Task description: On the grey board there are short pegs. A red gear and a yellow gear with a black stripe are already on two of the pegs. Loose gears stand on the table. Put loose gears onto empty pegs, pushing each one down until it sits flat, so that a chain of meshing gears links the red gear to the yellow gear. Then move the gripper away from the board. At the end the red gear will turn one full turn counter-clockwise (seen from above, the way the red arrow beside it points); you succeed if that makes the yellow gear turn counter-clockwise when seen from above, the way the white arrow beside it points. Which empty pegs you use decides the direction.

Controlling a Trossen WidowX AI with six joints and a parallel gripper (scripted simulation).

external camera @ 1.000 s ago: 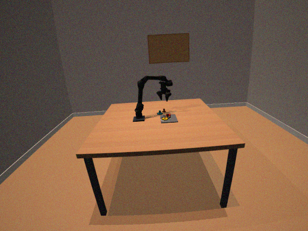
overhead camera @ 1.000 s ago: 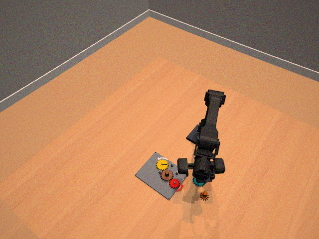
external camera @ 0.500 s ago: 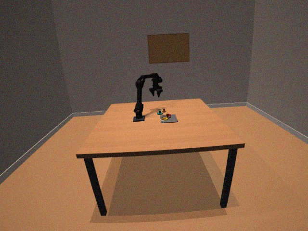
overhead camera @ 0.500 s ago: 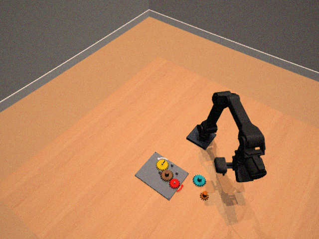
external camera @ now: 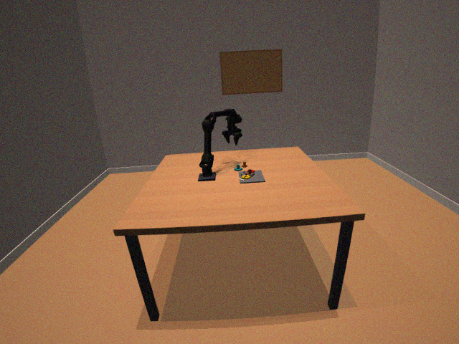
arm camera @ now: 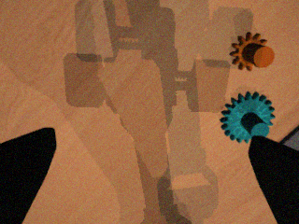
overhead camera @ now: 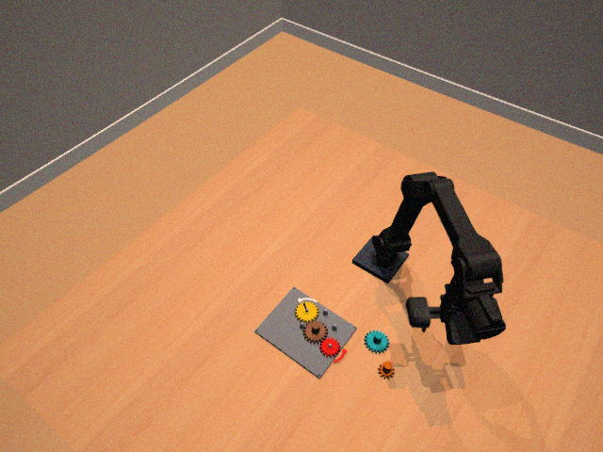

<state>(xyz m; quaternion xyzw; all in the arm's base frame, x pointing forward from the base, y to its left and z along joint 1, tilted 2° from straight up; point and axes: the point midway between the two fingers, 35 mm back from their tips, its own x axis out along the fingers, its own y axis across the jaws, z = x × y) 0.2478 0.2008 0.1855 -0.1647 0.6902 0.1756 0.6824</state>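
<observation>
The grey board [overhead camera: 282, 330] [external camera: 258, 179] [arm camera: 294, 140] holds a red gear [overhead camera: 327, 350] and a yellow gear [overhead camera: 306, 315] with a black stripe. A brown gear [overhead camera: 308, 335] sits between them, its teeth touching or nearly touching both; it looks flat. Three pegs [overhead camera: 325, 313] [overhead camera: 334, 328] [overhead camera: 301, 326] show bare. A teal gear [overhead camera: 369, 343] [external camera: 237, 169] [arm camera: 238, 119] and a small orange gear [overhead camera: 386, 370] [external camera: 244, 164] [arm camera: 240, 52] stand on the table. My gripper [overhead camera: 438, 328] [external camera: 232, 142] [arm camera: 153, 141] is open and empty, high above the table beside the loose gears, away from the board.
The arm's base [overhead camera: 380, 261] [external camera: 206, 177] stands on the table near the board. A white arrow [overhead camera: 306, 299] lies beside the yellow gear and a red arrow [overhead camera: 341, 355] beside the red gear. The arm's shadow falls near the loose gears.
</observation>
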